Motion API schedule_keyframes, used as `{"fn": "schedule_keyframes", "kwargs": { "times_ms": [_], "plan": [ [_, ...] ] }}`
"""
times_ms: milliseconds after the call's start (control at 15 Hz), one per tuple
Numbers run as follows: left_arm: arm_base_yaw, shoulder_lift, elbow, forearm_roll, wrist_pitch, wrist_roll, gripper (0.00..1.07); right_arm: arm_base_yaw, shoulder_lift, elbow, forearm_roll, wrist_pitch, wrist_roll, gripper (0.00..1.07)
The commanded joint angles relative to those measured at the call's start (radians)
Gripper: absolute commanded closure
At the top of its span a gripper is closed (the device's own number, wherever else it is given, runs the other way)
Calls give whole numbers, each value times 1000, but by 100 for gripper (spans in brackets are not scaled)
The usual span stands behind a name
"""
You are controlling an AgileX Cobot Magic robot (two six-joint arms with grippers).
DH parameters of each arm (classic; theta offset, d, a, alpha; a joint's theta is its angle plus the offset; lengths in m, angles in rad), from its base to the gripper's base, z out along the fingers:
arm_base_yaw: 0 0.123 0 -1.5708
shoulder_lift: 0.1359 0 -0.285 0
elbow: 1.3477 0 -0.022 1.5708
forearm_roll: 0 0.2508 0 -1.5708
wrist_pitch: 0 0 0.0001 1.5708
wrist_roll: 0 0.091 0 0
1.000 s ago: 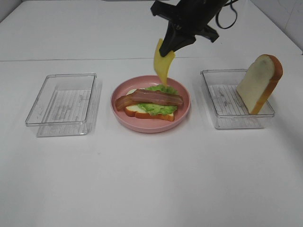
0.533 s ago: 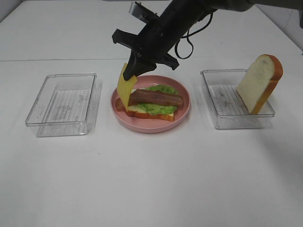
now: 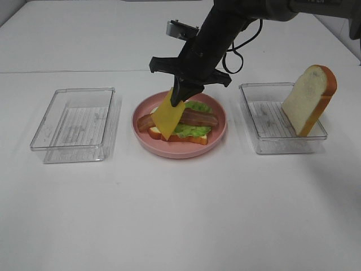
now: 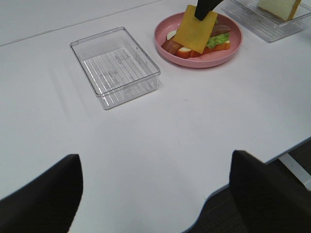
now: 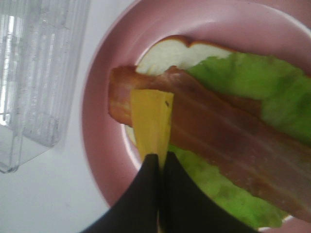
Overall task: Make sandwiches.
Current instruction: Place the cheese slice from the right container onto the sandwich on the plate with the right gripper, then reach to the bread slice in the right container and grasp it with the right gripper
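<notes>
I have the right end effector (image 3: 179, 97) clamped on the middle of one edge of the yellow cheese square (image 3: 167, 117), which hangs tilted over the pink plate (image 3: 220, 132), its lower edge down near the plate's left side. On the plate lies a bread slice (image 3: 155, 131) with green lettuce (image 3: 189, 129) on it and a bacon strip (image 3: 200, 117) across the top; the cheese hides the left part of that stack from the high camera. From my right wrist camera I see the cheese edge-on, pinched between the dark fingers (image 5: 136, 204) just above the bacon. The second bread slice (image 3: 309, 99) leans upright in the clear tray (image 3: 265, 141) on the right of the worktop (image 3: 180, 214). The other clear tray (image 3: 73, 124) sits left of the plate. My left end effector (image 4: 153, 194) stands apart, well back from the plate, holding nothing
</notes>
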Motion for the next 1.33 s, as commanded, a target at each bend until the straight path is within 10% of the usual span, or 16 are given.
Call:
{"fn": "schedule_keyframes", "kwargs": {
  "times_ms": [67, 267, 533, 1333],
  "plan": [
    [-3, -24, 1, -3, -9, 5, 27, -5, 4, 2, -68, -10, 25, 107],
    [-3, -24, 1, -3, -9, 5, 27, -5, 4, 2, -72, -16, 25, 97],
    [-3, -24, 1, -3, -9, 5, 27, -5, -19, -13, -91, -14, 33, 31],
    [-3, -24, 1, -3, -9, 5, 27, -183, -268, -91, -427, 257, 77, 31]
  ]
}}
